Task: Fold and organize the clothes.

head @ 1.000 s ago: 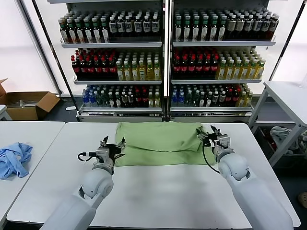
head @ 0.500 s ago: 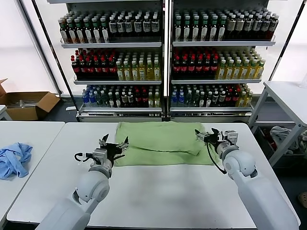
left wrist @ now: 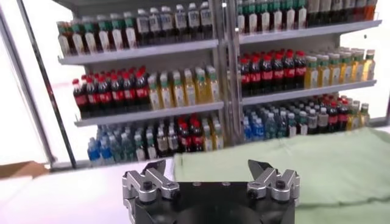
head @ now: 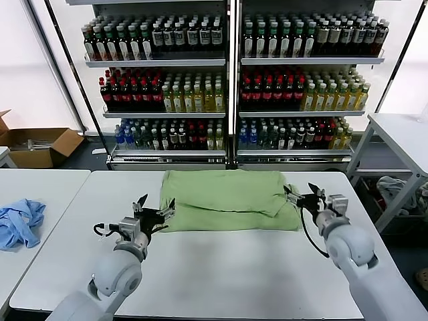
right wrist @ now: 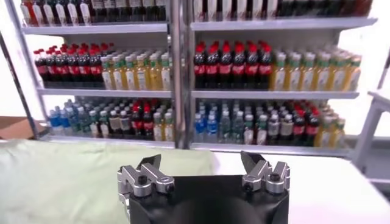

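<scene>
- We judge a fold is just made: the shirt (head: 227, 200) lies folded at the frame's centre on the white surface (head: 221, 274).
- Left end effector (head: 152, 212) and right end effector (head: 302, 197) flank it, both wide and empty.
- Next we would need fresh grips on an edge.
- Drink shelves (head: 227, 80) fill the top; a blue garment (head: 20, 222) lies far left.

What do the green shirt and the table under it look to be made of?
Green shirt: soft woven or knit cloth, probably cotton, matte; it lies limp in folded layers with gentle creases. Table: a hard, smooth white top, likely laminate or painted board, with a faint sheen; which one is not clear.
</scene>
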`<state>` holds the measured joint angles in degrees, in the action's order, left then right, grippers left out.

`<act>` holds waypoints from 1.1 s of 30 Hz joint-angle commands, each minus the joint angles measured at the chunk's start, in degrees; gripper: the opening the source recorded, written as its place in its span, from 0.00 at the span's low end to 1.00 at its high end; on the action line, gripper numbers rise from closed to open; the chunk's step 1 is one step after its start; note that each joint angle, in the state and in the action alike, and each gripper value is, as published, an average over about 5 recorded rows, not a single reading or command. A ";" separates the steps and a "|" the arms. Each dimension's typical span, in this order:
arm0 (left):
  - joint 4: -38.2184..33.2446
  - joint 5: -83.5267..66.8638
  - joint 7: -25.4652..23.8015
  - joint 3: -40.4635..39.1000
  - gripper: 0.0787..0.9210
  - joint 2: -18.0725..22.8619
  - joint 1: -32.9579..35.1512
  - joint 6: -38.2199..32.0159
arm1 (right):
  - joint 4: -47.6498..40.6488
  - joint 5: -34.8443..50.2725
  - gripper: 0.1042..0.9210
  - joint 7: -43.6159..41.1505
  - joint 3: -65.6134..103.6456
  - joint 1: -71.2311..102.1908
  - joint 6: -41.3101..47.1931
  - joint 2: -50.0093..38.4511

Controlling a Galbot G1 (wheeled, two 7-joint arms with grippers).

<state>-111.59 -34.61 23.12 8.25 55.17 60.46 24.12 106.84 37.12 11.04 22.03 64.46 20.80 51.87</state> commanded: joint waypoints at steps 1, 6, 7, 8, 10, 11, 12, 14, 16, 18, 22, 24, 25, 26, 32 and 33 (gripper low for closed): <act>0.44 -3.16 -3.00 2.75 0.88 -1.82 8.97 -2.67 | 5.44 -5.42 0.88 -0.45 7.91 22.32 -12.16 -2.56; 4.40 -2.98 -4.64 3.07 0.88 -1.49 7.78 -4.55 | 1.19 -5.20 0.88 -0.81 6.02 19.24 -11.63 -1.13; 4.95 -3.32 -4.75 3.25 0.88 -1.43 7.50 -4.76 | 0.80 -5.55 0.88 -0.97 5.56 18.65 -11.45 -0.96; 5.34 -3.72 -4.79 3.43 0.88 -1.33 7.22 -4.84 | 0.59 -6.03 0.88 -1.11 5.12 18.25 -11.37 -0.87; 6.07 -4.67 -4.77 3.79 0.88 -1.11 6.66 -4.91 | 0.26 -7.19 0.88 -1.39 4.21 17.47 -11.23 -0.65; 6.42 -5.08 -4.74 3.93 0.88 -0.99 6.41 -4.92 | 0.11 -7.70 0.88 -1.52 3.88 17.04 -11.20 -0.54; 6.74 -5.43 -4.71 4.03 0.88 -0.87 6.18 -4.91 | -0.07 -8.17 0.88 -1.60 3.58 16.55 -11.16 -0.39; 7.48 -5.88 -4.60 4.07 0.88 -0.63 5.84 -4.79 | -0.51 -8.75 0.88 -1.74 3.03 15.36 -10.94 -0.03; 8.38 -6.15 -4.34 3.87 0.88 -0.26 5.59 -4.67 | -1.17 -9.15 0.88 -1.81 2.33 13.88 -10.69 0.48; 9.13 -6.39 -4.02 3.44 0.88 0.18 5.51 -4.61 | -1.94 -9.43 0.88 -1.83 1.39 12.28 -10.42 1.08; 8.58 -6.62 -3.81 2.59 0.88 1.09 5.80 -4.56 | -2.95 -10.17 0.88 -1.86 -0.36 9.65 -10.00 2.04; 7.96 -6.76 -3.87 2.35 0.88 1.39 5.68 -4.38 | -3.20 -10.35 0.88 -1.89 -1.04 8.47 -9.72 2.32; 7.80 -6.86 -3.89 2.27 0.88 1.49 5.55 -4.25 | -3.40 -10.36 0.88 -1.90 -1.41 7.83 -9.55 2.42; 7.71 -6.97 -3.91 2.16 0.88 1.57 5.41 -4.12 | -3.75 -10.38 0.88 -1.90 -1.81 7.11 -9.40 2.53; 7.72 -7.25 -3.90 1.72 0.86 2.16 5.00 -3.90 | -6.36 -10.53 0.88 -2.08 -4.33 3.70 -8.62 3.30; 7.75 -7.27 -3.91 1.67 0.85 2.29 4.92 -3.89 | -6.78 -10.55 0.88 -2.20 -4.80 3.25 -8.41 3.49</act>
<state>-104.47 -41.07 19.38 10.23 56.82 65.45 20.17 102.52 27.39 9.08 20.06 71.66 12.29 54.68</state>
